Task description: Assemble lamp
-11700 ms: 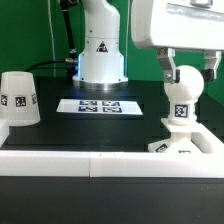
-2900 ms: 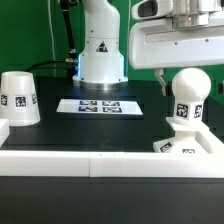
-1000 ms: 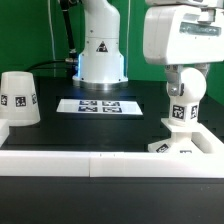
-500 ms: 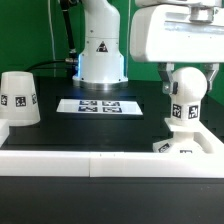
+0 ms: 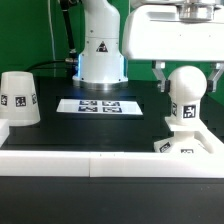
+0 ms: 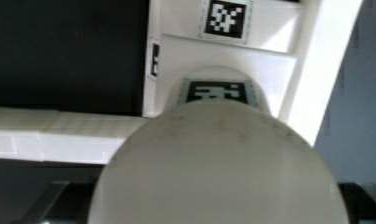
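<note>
Two smooth white plastic parts stand stacked: the round-headed bulb [image 5: 186, 97] upright on the flat square base [image 5: 176, 146]. The end effector [image 5: 187, 78], spread, flanks its head; the truncated-cone shade [image 5: 18, 98] sits well apart.

Flat black counter [image 5: 60, 128] carries a thin flat white marker board [image 5: 98, 105] with several black-and-white tags, lying toward the back, near centre. Long white plastic rail [image 5: 80, 165] edges the counter's near side across the exterior view. Green backdrop [image 5: 25, 40] behind, with black cables [image 5: 66, 35] in front of it.
</note>
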You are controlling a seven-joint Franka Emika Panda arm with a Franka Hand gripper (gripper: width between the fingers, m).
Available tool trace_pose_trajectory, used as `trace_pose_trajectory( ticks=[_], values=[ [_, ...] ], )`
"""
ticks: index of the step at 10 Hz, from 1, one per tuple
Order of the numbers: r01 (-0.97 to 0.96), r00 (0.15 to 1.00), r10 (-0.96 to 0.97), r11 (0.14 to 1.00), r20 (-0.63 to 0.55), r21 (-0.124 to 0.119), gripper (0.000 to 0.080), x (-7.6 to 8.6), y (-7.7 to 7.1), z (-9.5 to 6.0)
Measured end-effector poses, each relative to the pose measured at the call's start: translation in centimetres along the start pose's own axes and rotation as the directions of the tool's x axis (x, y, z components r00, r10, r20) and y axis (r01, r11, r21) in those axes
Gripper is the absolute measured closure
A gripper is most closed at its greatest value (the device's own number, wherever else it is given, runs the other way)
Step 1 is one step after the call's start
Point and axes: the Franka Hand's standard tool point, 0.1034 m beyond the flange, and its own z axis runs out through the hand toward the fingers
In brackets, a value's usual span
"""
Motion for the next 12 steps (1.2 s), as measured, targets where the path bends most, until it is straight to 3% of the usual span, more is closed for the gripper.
trace_pose_trajectory(
  ticks=[3,5,8,9,12],
  values=[
    [-0.206,0.979,0.206,0.979,-0.001,0.000,0.0220,0.0,0.1,0.0],
    [-0.418,0.908,0.418,0.908,0.011,-0.006,0.0220,-0.5,-0.1,0.1],
    [-0.662,0.746,0.664,0.748,0.058,-0.050,0.0220,-1.5,-0.4,0.4],
    [-0.723,0.686,0.725,0.688,0.062,-0.063,0.0219,-1.6,-0.3,0.4],
    [-0.739,0.668,0.742,0.671,0.061,-0.065,0.0219,-1.6,-0.2,0.4]
  ],
)
